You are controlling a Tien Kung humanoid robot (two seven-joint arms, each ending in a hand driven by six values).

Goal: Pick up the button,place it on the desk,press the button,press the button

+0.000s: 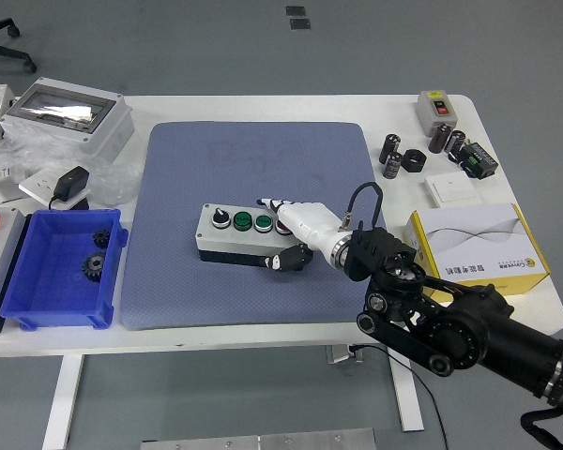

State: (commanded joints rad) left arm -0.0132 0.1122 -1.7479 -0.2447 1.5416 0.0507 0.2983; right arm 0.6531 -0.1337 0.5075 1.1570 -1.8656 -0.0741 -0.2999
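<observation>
The button box (235,232) is a grey box with a black knob and two green buttons showing on top. It rests on the blue mat (253,169). My right hand (286,234) holds its right end: white fingers lie over the top right, the thumb (289,260) is against the front side. The red button at that end is mostly hidden under the fingers. My left arm is out of view.
A blue bin (61,272) with black gears stands at the left. A grey enclosure (66,117) and a black adapter (72,181) lie at the back left. A yellow-white carton (474,248), black capacitors (394,155) and a small switch box (438,108) are at the right.
</observation>
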